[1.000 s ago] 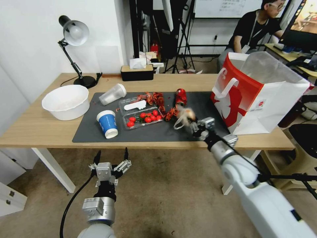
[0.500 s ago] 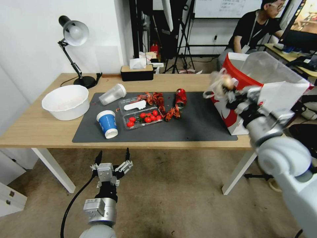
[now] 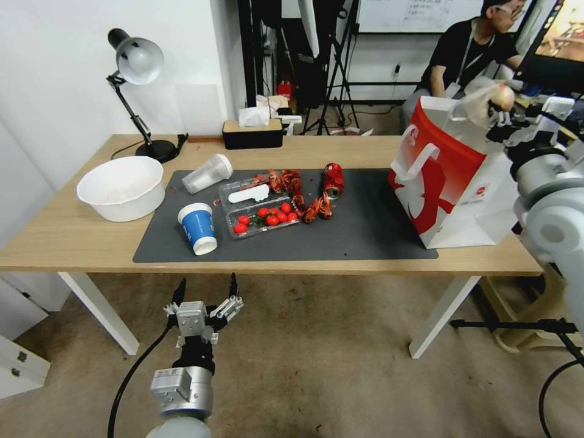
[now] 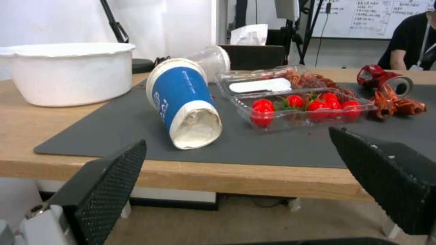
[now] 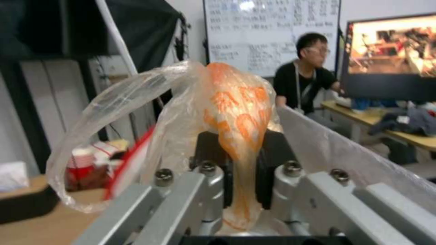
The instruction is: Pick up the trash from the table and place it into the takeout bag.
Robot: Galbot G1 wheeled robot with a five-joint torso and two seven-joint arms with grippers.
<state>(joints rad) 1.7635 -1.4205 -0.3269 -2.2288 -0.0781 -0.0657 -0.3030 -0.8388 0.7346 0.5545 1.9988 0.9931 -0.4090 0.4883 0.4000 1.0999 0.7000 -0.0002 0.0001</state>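
- The right gripper (image 3: 500, 108) is hovering above the open mouth of the takeout bag (image 3: 453, 176), with its jaws closed tight on a crumpled plastic wrapper (image 5: 213, 112)
- The plastic wrapper is showing as clear, wrinkled film stained orange around the pinched part, with a loose transparent loop hanging to one side of the fingers (image 5: 291, 183)
- The takeout bag is standing upright at the right end of the tabletop (image 3: 73, 231), partly on the right edge of the dark grey mat (image 3: 365, 231); it is white paper with a red side panel, a white figure print and a flat white handle
- The left gripper (image 3: 205, 291) is waiting in front of the front edge of the tabletop, over the floor, with its jaws spread wide and holding nothing
- The blue-and-white paper cup (image 4: 184, 102) is lying on its side near the front left corner of the mat, its closed base facing the front edge
- The clear plastic cup (image 3: 208, 173) is lying tipped over at the rear left corner of the mat
- The white bowl (image 3: 121, 187) is sitting upright on bare wood near the left end of the tabletop
- The crushed red can (image 3: 333, 178) is lying near the rear edge of the mat, just beside red crayfish shells (image 3: 316, 208)
- A clear tray of cherry tomatoes (image 4: 302, 109) is resting mid-mat, between the paper cup and the shells
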